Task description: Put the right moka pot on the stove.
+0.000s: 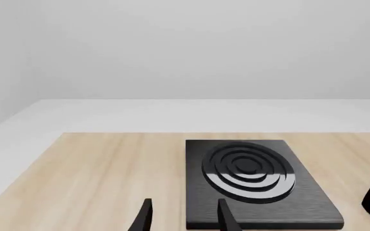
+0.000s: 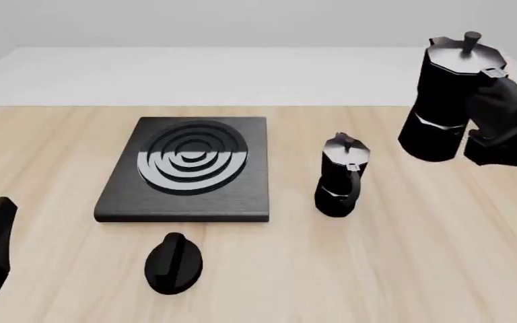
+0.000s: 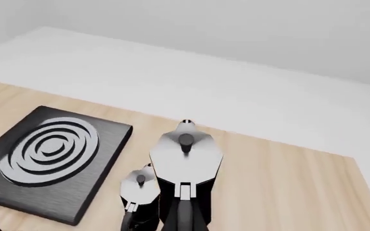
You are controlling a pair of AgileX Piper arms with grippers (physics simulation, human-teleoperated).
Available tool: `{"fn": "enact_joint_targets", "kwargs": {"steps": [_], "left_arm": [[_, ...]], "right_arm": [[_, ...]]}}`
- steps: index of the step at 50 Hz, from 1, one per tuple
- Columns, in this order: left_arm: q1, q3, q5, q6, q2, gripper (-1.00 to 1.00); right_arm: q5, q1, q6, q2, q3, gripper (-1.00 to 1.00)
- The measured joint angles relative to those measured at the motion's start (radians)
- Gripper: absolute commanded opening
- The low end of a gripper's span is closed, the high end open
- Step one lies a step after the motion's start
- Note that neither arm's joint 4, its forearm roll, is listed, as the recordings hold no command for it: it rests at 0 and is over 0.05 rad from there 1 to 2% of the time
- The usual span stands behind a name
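Front view: right gripper (image 2: 485, 101) is closed on the handle of the right moka pot (image 2: 447, 94), holding it in the air, upright, right of and well apart from the stove (image 2: 186, 195).
Other pot (image 2: 341, 176): stands on the table (image 2: 402, 269), between stove and lifted pot.
Knob (image 2: 174, 262): near the stove's front edge.
Left gripper (image 1: 183, 219): fingers parted, holding nothing.

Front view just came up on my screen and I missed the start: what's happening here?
The right claw holds the right moka pot by its handle, lifted above the table. The stove sits bare to the left, with the other moka pot standing on the table between them. The left claw hangs open near the stove, holding nothing.
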Motion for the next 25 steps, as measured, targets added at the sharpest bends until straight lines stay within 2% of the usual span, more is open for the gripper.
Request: {"fn": "enact_joint_targets", "kwargs": {"steps": [25], "left_arm": [[0.0,0.0,0.0,0.0,0.0,1.0]], "right_arm": [[0.055,0.222,-0.033,0.163,-0.252,-1.0]]}}
